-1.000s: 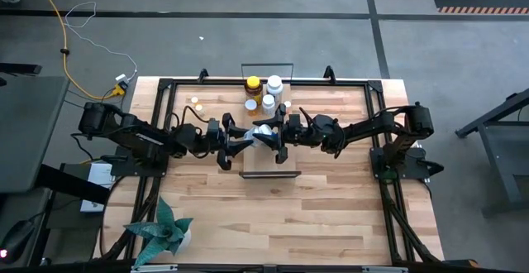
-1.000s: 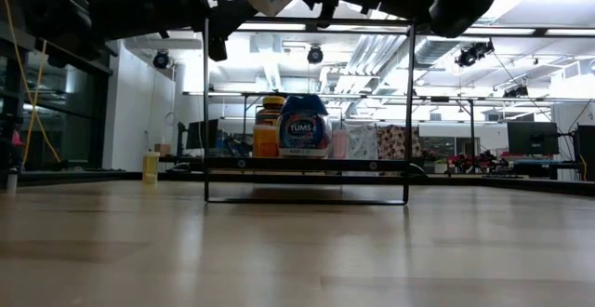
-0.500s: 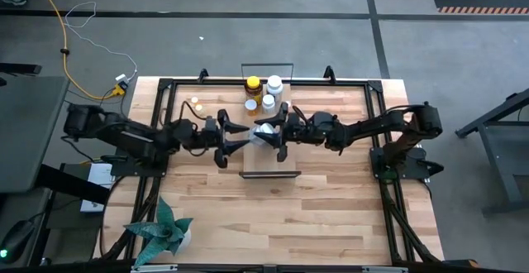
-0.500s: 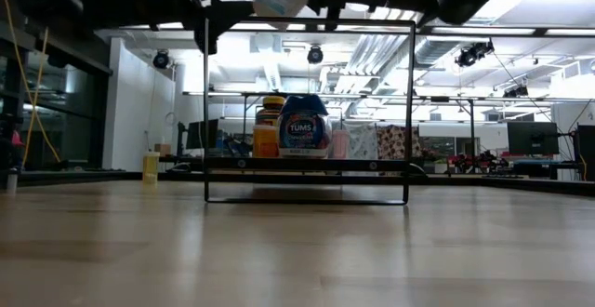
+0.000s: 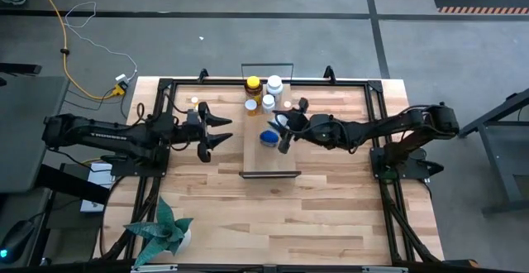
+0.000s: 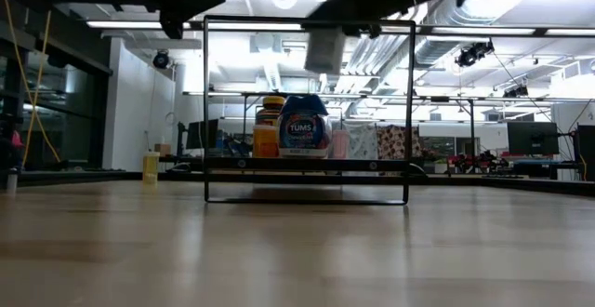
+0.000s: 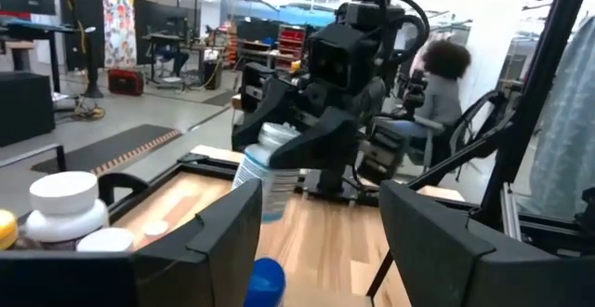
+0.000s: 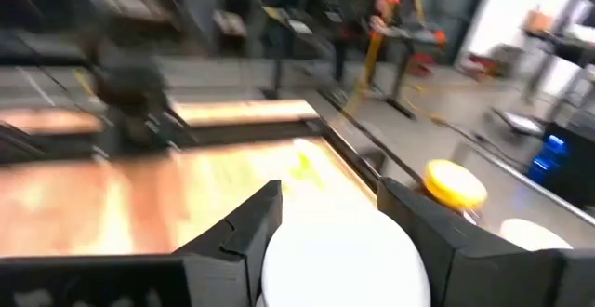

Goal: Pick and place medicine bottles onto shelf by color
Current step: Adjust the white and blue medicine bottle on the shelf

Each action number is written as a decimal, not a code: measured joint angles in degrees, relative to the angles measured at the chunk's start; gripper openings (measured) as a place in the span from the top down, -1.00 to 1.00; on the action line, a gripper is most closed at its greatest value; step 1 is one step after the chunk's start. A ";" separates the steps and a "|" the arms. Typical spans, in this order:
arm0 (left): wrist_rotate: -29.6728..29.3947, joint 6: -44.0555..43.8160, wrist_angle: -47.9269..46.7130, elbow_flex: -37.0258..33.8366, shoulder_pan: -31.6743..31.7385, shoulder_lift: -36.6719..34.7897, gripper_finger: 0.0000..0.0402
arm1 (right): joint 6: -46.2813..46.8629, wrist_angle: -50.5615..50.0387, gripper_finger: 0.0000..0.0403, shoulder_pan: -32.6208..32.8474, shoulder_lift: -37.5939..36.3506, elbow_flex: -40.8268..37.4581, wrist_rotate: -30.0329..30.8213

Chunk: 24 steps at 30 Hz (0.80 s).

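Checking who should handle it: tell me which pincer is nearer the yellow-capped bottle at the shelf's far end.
Right. The right pincer, gripping a white bottle over the shelf, sits short of the yellow-capped bottle. The left pincer is open, off the shelf's left side.

Held bottle's [image 8: 339, 260] label hidden; background person [image 7: 437, 74] blurred.

Blue-capped white bottle [image 5: 269, 136], yellow-capped amber bottle [image 5: 253, 85]
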 joint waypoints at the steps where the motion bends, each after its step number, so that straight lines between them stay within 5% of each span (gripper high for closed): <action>1: -0.10 -0.03 -0.61 0.00 0.00 -0.30 -0.04 | 0.00 0.02 0.27 -0.46 -0.19 -0.71 0.50; 7: -0.10 -0.06 -1.34 0.00 0.00 -0.58 -0.04 | 3.09 2.83 0.26 -5.90 -3.36 -8.74 -0.32; 15: -1.20 0.89 -1.10 0.00 0.00 -0.54 -0.04 | 7.34 9.61 0.26 -15.15 -5.80 -19.39 -24.28; 24: -2.75 0.89 -1.06 0.00 0.00 -0.52 -0.04 | 7.68 13.16 0.26 -17.06 0.57 -17.72 -31.88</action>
